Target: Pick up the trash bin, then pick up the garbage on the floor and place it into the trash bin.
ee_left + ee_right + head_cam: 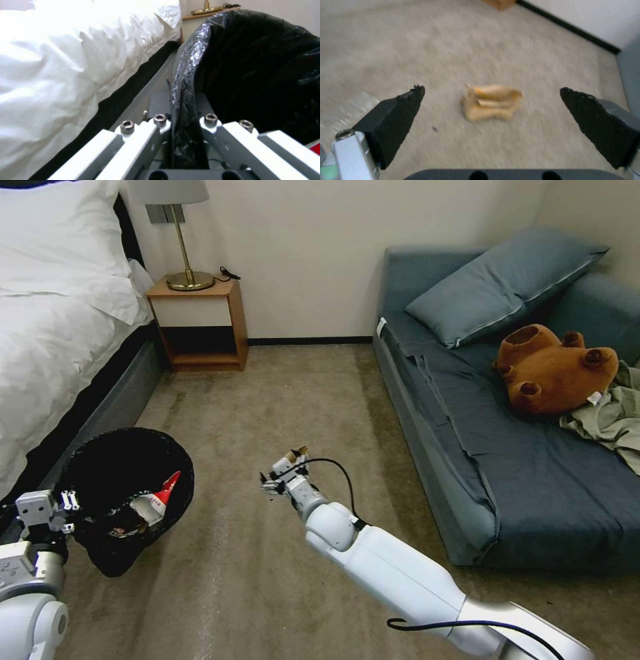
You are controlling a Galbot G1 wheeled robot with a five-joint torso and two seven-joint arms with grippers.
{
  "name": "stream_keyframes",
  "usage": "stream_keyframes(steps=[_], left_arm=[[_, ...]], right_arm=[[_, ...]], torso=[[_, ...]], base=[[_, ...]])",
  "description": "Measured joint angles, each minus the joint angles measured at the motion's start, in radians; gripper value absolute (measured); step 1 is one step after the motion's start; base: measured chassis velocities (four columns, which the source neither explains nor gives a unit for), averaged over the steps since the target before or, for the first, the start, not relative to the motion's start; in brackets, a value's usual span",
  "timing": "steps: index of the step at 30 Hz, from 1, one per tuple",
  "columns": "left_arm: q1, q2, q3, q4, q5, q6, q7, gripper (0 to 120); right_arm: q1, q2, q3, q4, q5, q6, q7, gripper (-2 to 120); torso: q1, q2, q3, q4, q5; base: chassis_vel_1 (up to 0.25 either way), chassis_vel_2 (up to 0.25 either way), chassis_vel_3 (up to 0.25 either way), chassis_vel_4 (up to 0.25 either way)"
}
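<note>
Left gripper [183, 125]: we see its fingers [160, 125] clamped on the black-lined rim of the trash bin [127, 473], which it holds up off the carpet beside the bed [53, 347].
Trash bin: it tilts its mouth toward us in the head view; a red-and-white wrapper [160, 497] and other litter lie inside.
Right gripper [490, 100]: we see it reaching out over the carpet [267, 393] between the bed and the sofa [507, 467], its black fingers [396, 115] spread wide apart with nothing between them.
Garbage: a crumpled brown paper bag [491, 102] lies on the carpet below the right gripper, in line with the gap between the fingers and not touched by them.
Sofa: we see a brown plush bear [553, 370] and an olive-green cloth [610, 417] lying on it.
</note>
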Motion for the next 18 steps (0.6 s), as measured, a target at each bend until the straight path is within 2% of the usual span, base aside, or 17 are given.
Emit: stream_keyframes(steps=[4,15,18], left_arm=[[0.007,0.000,-0.001,-0.001,-0.002,-0.003,0.007,4],[0.022,0.008,-0.023,-0.001,-0.019,-0.015,0.014,4],[0.036,0.007,-0.035,0.012,-0.023,-0.042,0.025,4]], right_arm=[[-0.019,0.009,0.031,-0.056,-0.008,-0.004,-0.003,100],[-0.033,0.018,0.041,-0.067,-0.010,-0.011,-0.010,100],[-0.044,0.024,0.030,-0.067,-0.016,-0.012,-0.010,100]], torso=[[0.000,0.000,0.000,-0.0001,0.0000],[0.000,0.000,0.000,0.0000,-0.0001],[0.000,0.000,0.000,0.0001,-0.0001]], base=[[0.000,0.000,0.000,0.000],[0.000,0.000,0.000,0.000],[0.000,0.000,0.000,0.000]])
